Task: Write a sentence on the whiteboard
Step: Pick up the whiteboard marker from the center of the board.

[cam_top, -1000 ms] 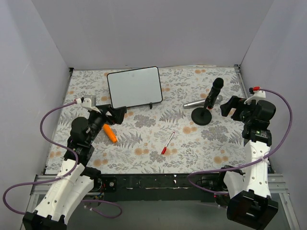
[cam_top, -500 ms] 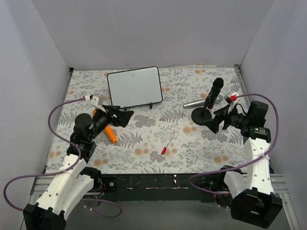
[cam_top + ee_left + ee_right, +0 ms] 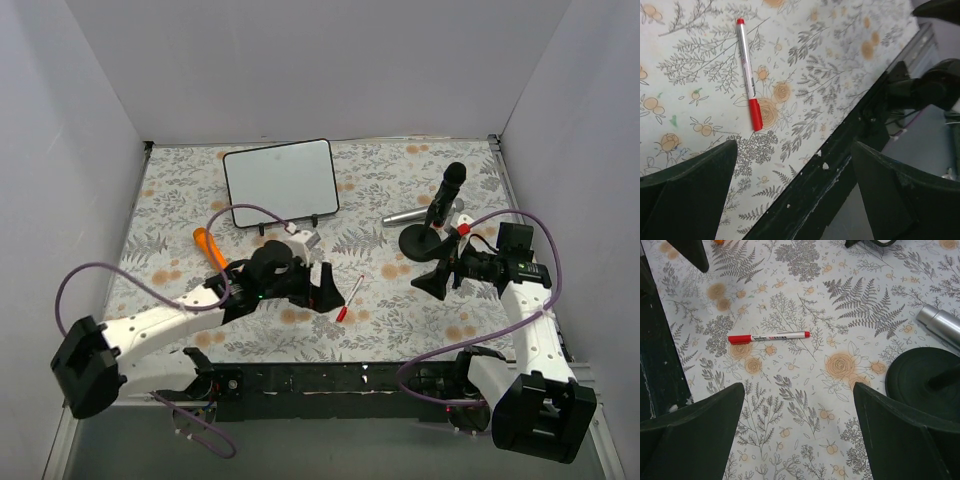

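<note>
Overhead and wrist views. My left pincer [image 3: 326, 290] and my right pincer [image 3: 428, 280] both hang spread wide and empty over the floral tablecloth [image 3: 400, 320], either side of the slim white marker with a red cap [image 3: 349, 298] lying flat near the middle. The small white rectangular whiteboard with a thin black frame [image 3: 280, 182] stands tilted at the far left-centre, well apart from both pincers; its face reads blank. I judge the board light and rigid but merely propped, so pen pressure may tip or slide it; I would steady it by the frame at a side edge. The marker looks light, stiff and smooth, apt to roll, best pinched across mid-barrel. Hard to make out: the support behind the board, only its black feet [image 3: 316, 218] showing; the barrel print. The wrist views include only a corner of the board, and the black round-based microphone stand [image 3: 420, 243] is cut off in the right wrist view
</note>
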Tool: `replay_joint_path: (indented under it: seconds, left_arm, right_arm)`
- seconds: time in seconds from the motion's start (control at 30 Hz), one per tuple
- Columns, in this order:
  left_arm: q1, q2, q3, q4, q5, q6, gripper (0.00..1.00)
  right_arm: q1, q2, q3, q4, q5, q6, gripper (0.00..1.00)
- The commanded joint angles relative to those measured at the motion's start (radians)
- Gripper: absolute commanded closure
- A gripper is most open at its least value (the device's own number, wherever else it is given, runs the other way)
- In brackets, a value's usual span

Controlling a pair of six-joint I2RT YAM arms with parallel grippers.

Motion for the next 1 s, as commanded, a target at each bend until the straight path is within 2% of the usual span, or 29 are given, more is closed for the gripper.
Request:
replay_joint_path:
  seconds: [0.0, 0.1, 0.13, 0.2, 0.23, 0.4, 0.5, 0.57, 0.77, 0.97]
  left_arm:
    - [-0.127, 0.276, 0.144, -0.125, -0.237, -0.015, 0.05]
    - [-0.156, 0.467, 0.261, -0.230, -0.324, 0.022, 0.21]
    - [-0.160, 0.576, 0.331, -0.269, -0.353, 0.029, 0.25]
    - [-0.164, 0.644, 0.382, -0.291, -0.357, 0.054, 0.37]
    - [-0.166, 0.685, 0.413, -0.297, -0.358, 0.060, 0.39]
    - [-0.169, 0.733, 0.472, -0.340, -0.364, 0.071, 0.47]
    - [-0.170, 0.741, 0.472, -0.366, -0.338, 0.062, 0.55]
    - [-0.179, 0.735, 0.472, -0.380, -0.328, 0.054, 0.64]
    - [-0.227, 0.736, 0.519, -0.475, -0.341, 0.035, 0.65]
    - [-0.252, 0.793, 0.565, -0.584, -0.415, 0.028, 0.65]
  right_arm:
    - [0.006, 0.020, 0.011, 0.032, 0.037, 0.012, 0.02]
    - [0.006, 0.028, 0.013, 0.033, 0.059, 0.018, 0.02]
    - [0.006, 0.028, 0.013, 0.029, 0.056, 0.017, 0.02]
    - [0.007, 0.016, 0.008, 0.030, 0.054, 0.017, 0.02]
    - [0.007, 0.011, 0.007, 0.030, 0.056, 0.015, 0.02]
    - [0.006, -0.018, -0.010, 0.058, 0.069, 0.029, 0.03]
    - [0.006, -0.015, -0.012, 0.062, 0.071, 0.037, 0.03]
    - [0.006, -0.009, -0.012, 0.064, 0.074, 0.037, 0.03]
    - [0.006, 0.000, -0.012, 0.064, 0.079, 0.037, 0.03]
    - [0.007, 0.000, -0.013, 0.066, 0.080, 0.035, 0.03]
